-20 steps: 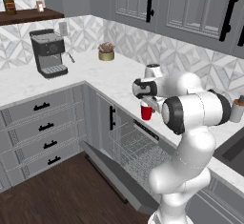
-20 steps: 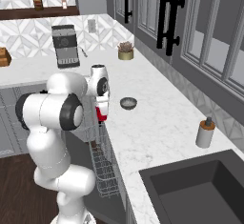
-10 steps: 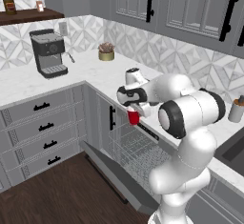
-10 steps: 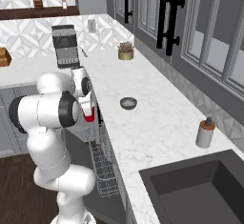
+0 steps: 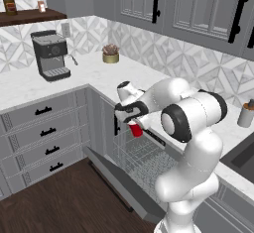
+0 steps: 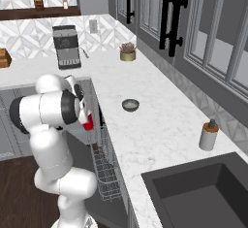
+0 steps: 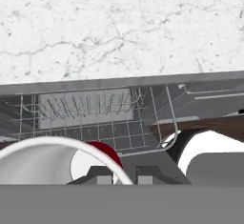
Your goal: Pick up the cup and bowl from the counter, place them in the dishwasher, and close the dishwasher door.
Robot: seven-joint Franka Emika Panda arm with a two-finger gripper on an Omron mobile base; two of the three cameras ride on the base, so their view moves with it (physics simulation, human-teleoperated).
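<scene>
1. One gripper (image 5: 133, 123) in play, and it is pinching the cup (image 5: 136, 129), jaws drawn in tight on the white rim; the red body hangs just below the hand.
2. In the hand view that cup (image 7: 62, 158) sits right up against the lens: a big white rim curving across the lower left, a patch of red wall beside it, the two dark finger tips (image 7: 99, 176) at its edge.
3. The cup hangs in the air above the wire rack (image 5: 144, 160), off the front edge of the counter (image 6: 155, 125) and not touching either one.
4. From the right base view the cup (image 6: 87, 123) shows as a red sliver tucked against the arm's wrist, just over the rack (image 6: 104, 169).
5. The dishwasher (image 5: 149, 170) stands open, rack pulled out, and the dishwasher door (image 5: 116, 180) is dropped down low toward the dark wood floor (image 5: 64, 202).
6. Up on the marble, the bowl (image 6: 130, 105) sits alone, near the front edge and well apart from the hand.
7. Further out: a grey soap dispenser (image 6: 209, 135) near the dark sink (image 6: 203, 193), a potted plant (image 6: 128, 51) against the backsplash, and the coffee machine (image 5: 50, 55) over in the corner.
8. Grey drawers (image 5: 44, 133) with black handles line up to the left of the open door.
</scene>
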